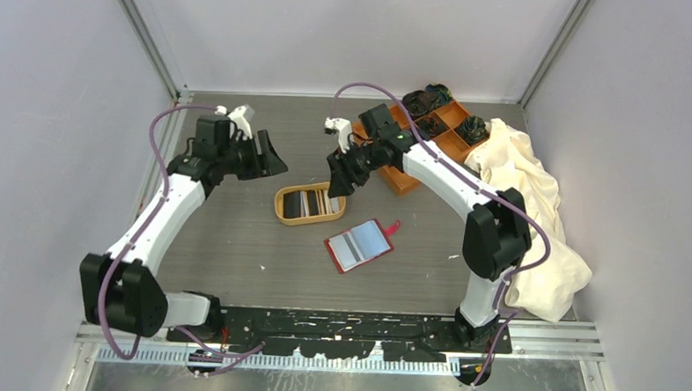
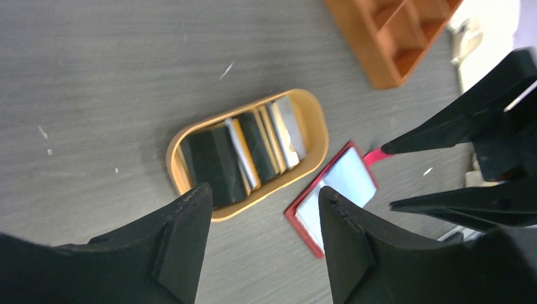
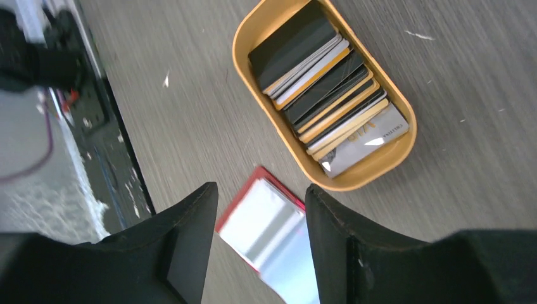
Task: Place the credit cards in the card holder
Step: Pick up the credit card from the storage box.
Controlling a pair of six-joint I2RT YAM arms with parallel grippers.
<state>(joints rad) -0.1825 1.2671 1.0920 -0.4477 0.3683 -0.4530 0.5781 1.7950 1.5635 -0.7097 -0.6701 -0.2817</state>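
Several credit cards [image 1: 311,202], black, white and tan-gold, stand stacked on edge inside an oval tan dish [image 1: 282,209]; they also show in the left wrist view [image 2: 240,149] and the right wrist view [image 3: 326,88]. The red card holder [image 1: 361,245] lies open on the table just right of the dish, blue lining up, snap tab toward the back right; it shows in the left wrist view [image 2: 342,183] and the right wrist view [image 3: 266,228]. My left gripper [image 1: 273,161] is open and empty, up left of the dish. My right gripper [image 1: 336,184] is open and empty above the dish's right end.
An orange compartment tray [image 1: 433,129] with dark items stands at the back right, partly under a cream cloth [image 1: 536,213] heaped along the right side. The tray's corner shows in the left wrist view [image 2: 399,38]. Grey walls enclose the table.
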